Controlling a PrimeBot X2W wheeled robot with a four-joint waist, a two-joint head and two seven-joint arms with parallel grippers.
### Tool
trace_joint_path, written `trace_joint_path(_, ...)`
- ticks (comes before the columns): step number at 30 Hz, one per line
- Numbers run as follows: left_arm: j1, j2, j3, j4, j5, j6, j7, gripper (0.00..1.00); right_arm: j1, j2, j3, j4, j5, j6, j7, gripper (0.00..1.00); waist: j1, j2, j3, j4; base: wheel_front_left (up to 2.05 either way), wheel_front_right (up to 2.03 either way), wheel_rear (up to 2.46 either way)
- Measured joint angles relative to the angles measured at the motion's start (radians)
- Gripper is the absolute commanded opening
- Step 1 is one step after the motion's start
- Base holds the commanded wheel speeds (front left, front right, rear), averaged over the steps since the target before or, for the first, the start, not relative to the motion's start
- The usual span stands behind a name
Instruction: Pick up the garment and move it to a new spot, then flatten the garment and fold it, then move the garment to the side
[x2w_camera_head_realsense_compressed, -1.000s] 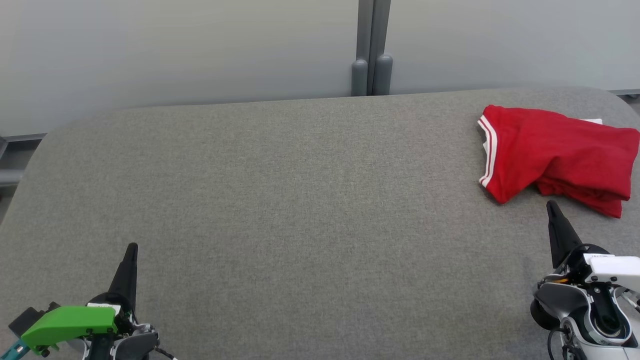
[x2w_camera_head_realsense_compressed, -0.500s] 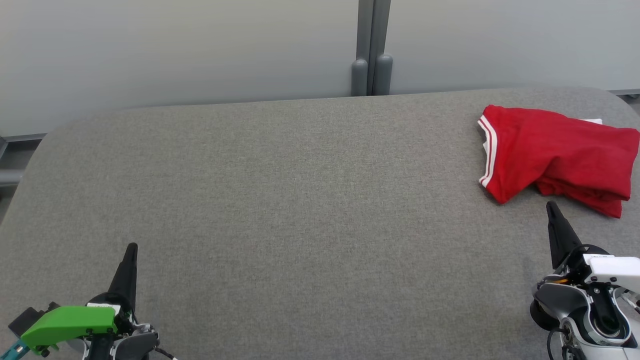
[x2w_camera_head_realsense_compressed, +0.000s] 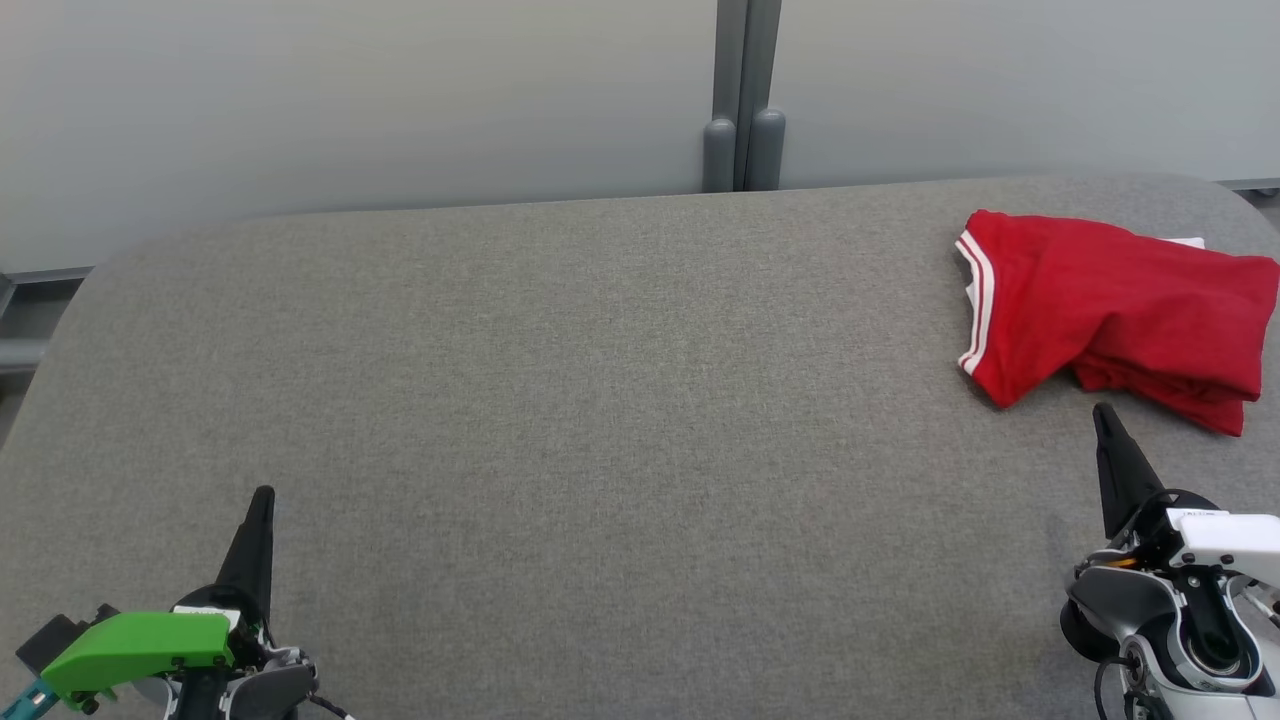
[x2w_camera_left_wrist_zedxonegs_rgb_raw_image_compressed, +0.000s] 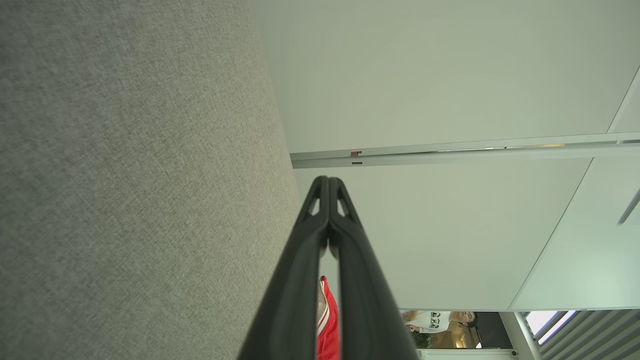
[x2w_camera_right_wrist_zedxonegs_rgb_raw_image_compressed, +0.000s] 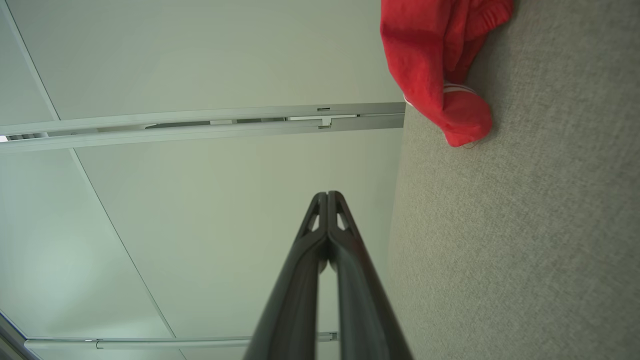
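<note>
The garment (x2w_camera_head_realsense_compressed: 1110, 315) is a red shirt with white-striped trim, lying folded in a loose bundle at the far right of the grey table (x2w_camera_head_realsense_compressed: 600, 400). It also shows in the right wrist view as a red garment (x2w_camera_right_wrist_zedxonegs_rgb_raw_image_compressed: 435, 55) at the top, and as a sliver of the garment (x2w_camera_left_wrist_zedxonegs_rgb_raw_image_compressed: 327, 325) between the fingers in the left wrist view. My right gripper (x2w_camera_head_realsense_compressed: 1102, 412) is shut and empty, its tip just short of the bundle's near edge. My left gripper (x2w_camera_head_realsense_compressed: 264, 493) is shut and empty at the near left, far from the cloth.
A pale partition wall with a grey post (x2w_camera_head_realsense_compressed: 742, 100) runs behind the table's far edge. The table has rounded corners. A person (x2w_camera_left_wrist_zedxonegs_rgb_raw_image_compressed: 440, 320) is visible far off in the left wrist view.
</note>
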Motion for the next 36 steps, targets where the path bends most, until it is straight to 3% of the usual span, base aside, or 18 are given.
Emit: trace_joint_path(36, -0.001, 0.0, 0.003, 0.002, 0.0, -0.007, 0.001, 0.0, 0.0, 0.002, -0.004, 0.004, 0.0, 0.0, 0.005, 0.0, 0.0, 0.0, 0.0, 0.0, 0.0, 0.0, 0.0)
